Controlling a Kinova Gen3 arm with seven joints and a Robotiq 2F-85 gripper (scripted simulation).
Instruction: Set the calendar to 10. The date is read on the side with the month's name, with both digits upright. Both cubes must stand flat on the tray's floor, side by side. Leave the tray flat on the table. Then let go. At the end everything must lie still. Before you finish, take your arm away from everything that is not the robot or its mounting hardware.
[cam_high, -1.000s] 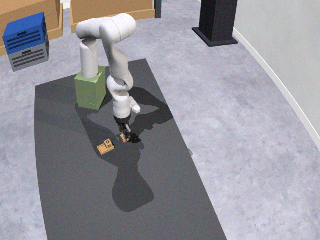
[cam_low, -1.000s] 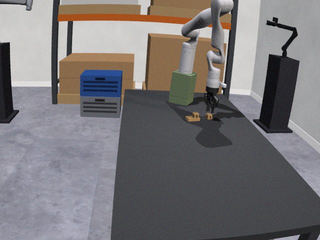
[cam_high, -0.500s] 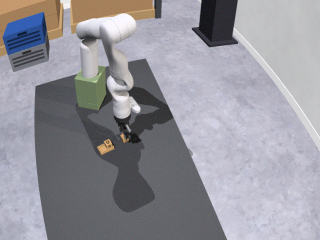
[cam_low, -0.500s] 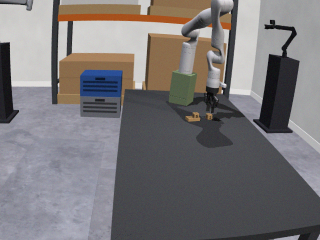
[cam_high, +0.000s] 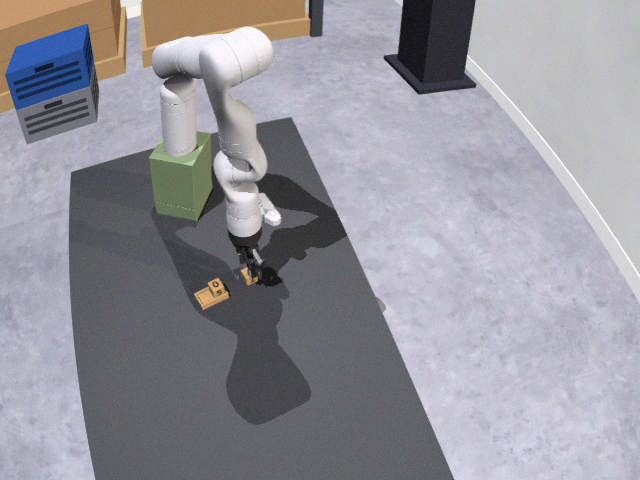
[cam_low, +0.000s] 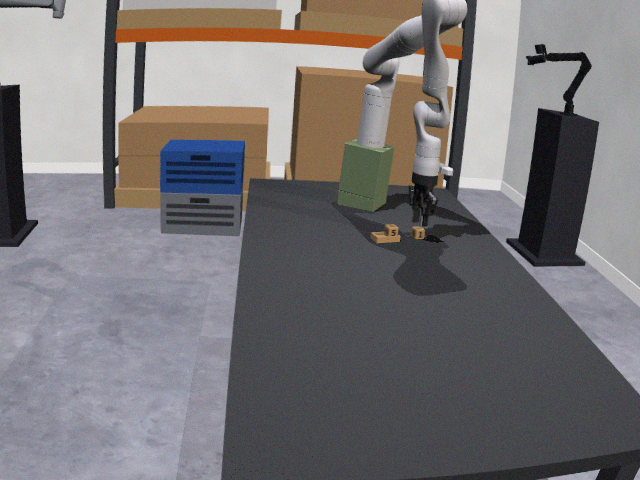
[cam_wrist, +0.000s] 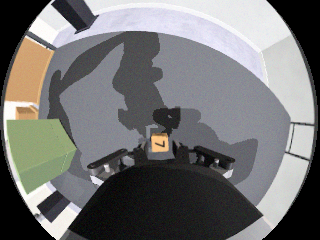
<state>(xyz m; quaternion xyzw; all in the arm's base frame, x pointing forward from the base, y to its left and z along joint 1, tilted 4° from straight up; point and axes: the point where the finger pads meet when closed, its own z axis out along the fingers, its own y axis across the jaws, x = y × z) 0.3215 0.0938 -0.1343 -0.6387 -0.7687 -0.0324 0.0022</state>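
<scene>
The wooden tray (cam_high: 211, 302) (cam_low: 379, 239) lies flat on the table. One cube (cam_high: 217, 287) (cam_low: 391, 231) stands in its right end in the top and exterior views, with 0 on top and 5 on the side facing the cameras. The tray's left end holds no cube. No month's name is readable. The other cube (cam_high: 247, 276) (cam_low: 417, 233) (cam_wrist: 160, 143) is on the table right of the tray, showing 1 toward the exterior camera and 7 upward in the wrist view. My gripper (cam_high: 252, 274) (cam_low: 422, 224) (cam_wrist: 160, 146) is part open, pointing down at this cube. Contact with the fingers is not visible.
The green base block (cam_high: 178, 186) (cam_low: 363, 175) (cam_wrist: 37, 150) stands behind the tray at the table's rear. The dark table top (cam_high: 170, 403) (cam_low: 361, 361) extends toward the cameras. Blue and grey crates and dark pedestals stand on the floor beyond the table.
</scene>
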